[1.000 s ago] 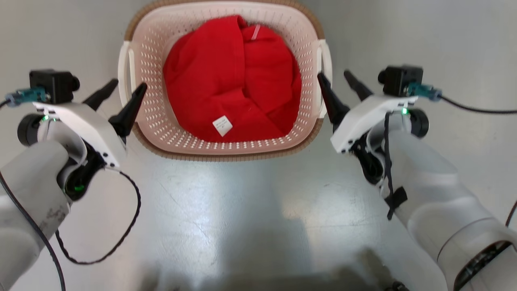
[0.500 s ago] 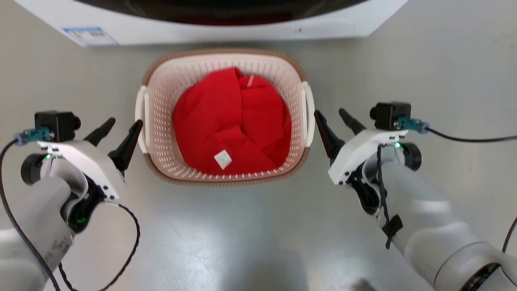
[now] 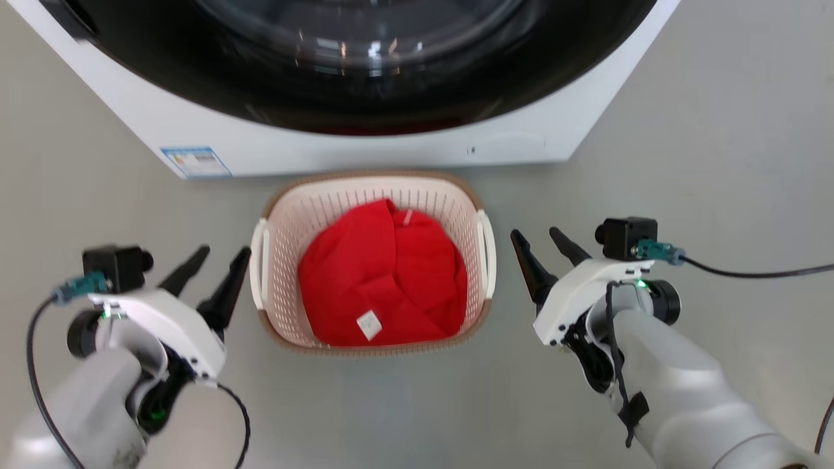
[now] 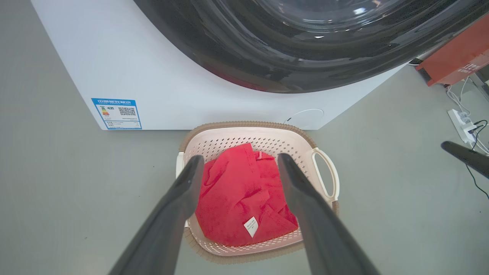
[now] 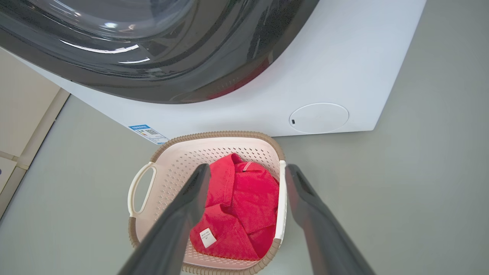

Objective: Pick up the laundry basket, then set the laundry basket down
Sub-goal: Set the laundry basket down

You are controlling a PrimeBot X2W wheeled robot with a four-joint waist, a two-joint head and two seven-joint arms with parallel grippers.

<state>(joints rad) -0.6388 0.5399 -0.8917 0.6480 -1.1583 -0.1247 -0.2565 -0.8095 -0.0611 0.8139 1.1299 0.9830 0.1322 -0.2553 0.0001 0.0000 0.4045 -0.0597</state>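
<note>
A smooth grey floor [image 3: 717,130] was shown from above, and at its far side a white front-loading washing machine [image 3: 417,140] with a dark round glass door and a small blue energy label [image 3: 195,161] was seen. Just in front of the machine, a cream-white, perforated, rounded-rectangular plastic laundry basket [image 3: 283,293] with a brown woven-look rim was resting flat on the floor, free of both arms. A second earlier the machine had been out of the head view and the basket had been seen large at the top; the camera was judged to have risen, not the basket to have moved. The left gripper [image 3: 225,251], with its two long dark fingers spread wide and empty, was seen just beside the basket's left side; a second earlier those fingers had been straddling the white loop handle [image 3: 258,260] there. The right gripper [image 3: 534,233] was likewise held open and empty, a little apart from the right handle. From this it was judged that the basket had been set down and released, with little of the task left. A crumpled red fabric garment [image 3: 384,280] was lying inside the basket, and a small white tag [image 3: 369,324] was shown on it.
</note>
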